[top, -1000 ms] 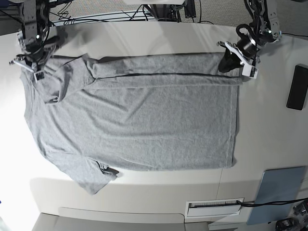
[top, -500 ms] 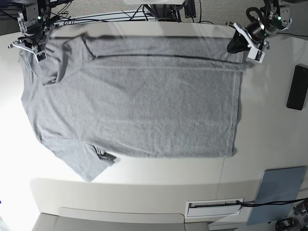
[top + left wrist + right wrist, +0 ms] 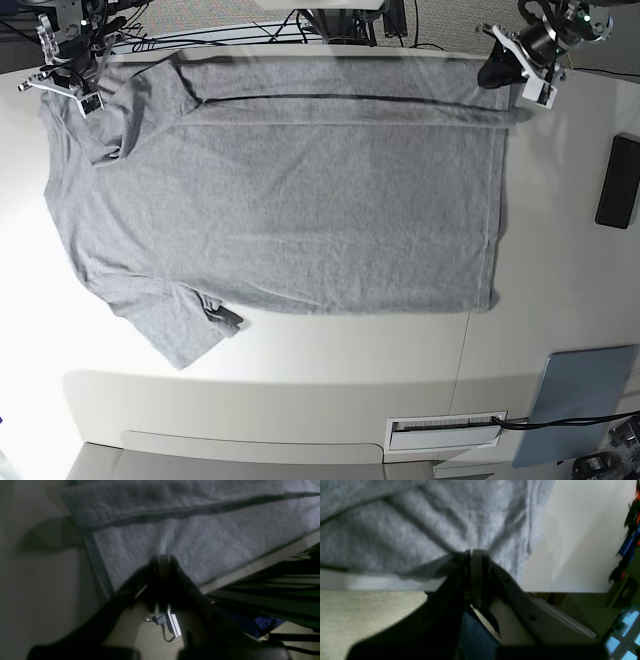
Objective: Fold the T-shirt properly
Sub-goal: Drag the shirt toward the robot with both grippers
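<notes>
Large heather-grey short-sleeved cotton T-shirt (image 3: 280, 200) spread flat across white table (image 3: 560, 250), plain side up, far edge folded over in a narrow band along the table's back rim. Left tool (image 3: 512, 72) pressed together, pinching the shirt's hem corner at the far edge (base view's right). Right tool (image 3: 62, 82) likewise clamped on bunched fabric by the far sleeve. Near sleeve (image 3: 185, 325) lying rumpled toward the front. Black rectangular slab (image 3: 618, 182) resting well apart, beside the table's edge.
</notes>
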You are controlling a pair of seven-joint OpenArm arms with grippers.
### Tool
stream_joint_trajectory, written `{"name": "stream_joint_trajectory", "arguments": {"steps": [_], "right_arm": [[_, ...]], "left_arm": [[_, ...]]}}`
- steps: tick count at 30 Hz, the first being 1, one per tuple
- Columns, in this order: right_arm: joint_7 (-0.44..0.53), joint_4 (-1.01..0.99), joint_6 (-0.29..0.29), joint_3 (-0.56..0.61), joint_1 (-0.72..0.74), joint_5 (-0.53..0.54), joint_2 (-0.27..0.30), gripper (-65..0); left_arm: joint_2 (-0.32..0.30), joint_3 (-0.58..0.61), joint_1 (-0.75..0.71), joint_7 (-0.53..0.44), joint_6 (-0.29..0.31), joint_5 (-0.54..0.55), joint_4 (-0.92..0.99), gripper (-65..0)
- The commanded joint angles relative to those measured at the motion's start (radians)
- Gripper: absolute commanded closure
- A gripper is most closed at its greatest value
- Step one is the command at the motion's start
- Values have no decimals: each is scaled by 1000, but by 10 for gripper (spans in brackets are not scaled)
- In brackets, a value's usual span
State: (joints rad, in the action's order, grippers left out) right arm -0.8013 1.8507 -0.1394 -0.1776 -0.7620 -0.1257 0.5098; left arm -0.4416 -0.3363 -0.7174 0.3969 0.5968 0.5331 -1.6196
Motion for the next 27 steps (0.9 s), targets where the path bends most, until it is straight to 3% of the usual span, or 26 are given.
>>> {"name": "stream_joint_trajectory", "arguments": {"steps": [1, 8, 22, 27], "right_arm": [[2, 16, 9, -10, -6, -14, 14, 0], [-62, 16, 10, -10, -6, -18, 14, 0], [-47, 42, 18, -47, -72, -18, 14, 0], [-44, 136, 18, -47, -75, -18, 14, 0]], "left_arm": [[-8, 6, -37, 164, -39, -146, 20, -8], [-8, 6, -36, 164, -52, -160, 20, -8], [-12, 6, -40, 183, -53, -164, 20, -8], [-61, 6, -53, 186, -53, -163, 15, -9]]}}
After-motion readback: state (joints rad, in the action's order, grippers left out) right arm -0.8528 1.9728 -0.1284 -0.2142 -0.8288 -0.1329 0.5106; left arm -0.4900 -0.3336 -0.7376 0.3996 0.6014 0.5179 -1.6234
